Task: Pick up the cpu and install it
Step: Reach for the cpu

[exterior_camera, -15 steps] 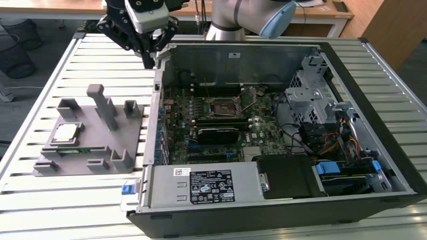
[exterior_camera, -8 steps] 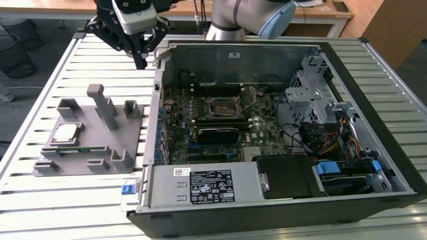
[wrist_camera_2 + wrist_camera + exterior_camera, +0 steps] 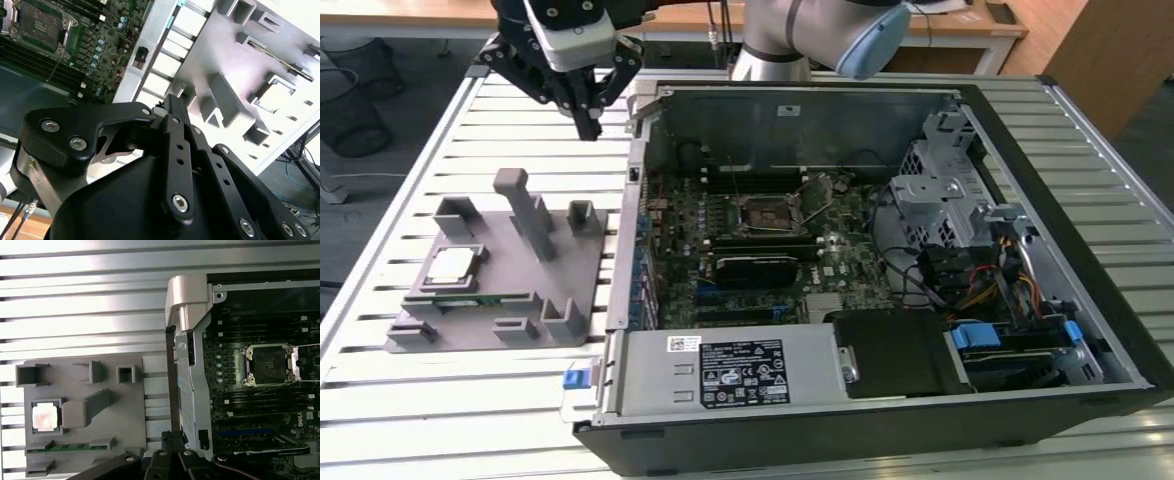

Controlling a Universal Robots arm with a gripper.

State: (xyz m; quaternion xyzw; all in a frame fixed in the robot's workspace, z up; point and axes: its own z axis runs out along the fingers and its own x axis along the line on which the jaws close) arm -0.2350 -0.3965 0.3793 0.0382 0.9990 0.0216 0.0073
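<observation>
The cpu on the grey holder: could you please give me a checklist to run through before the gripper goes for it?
1. cpu lying flat in its pocket on the grey holder: ok.
2. gripper empty: ok.
3. gripper open for the grasp: not ok, it looks shut.
4. gripper over the cpu: not ok, it hangs beyond the holder, by a corner of the computer case.
5. socket free of any chip: ok.
</observation>
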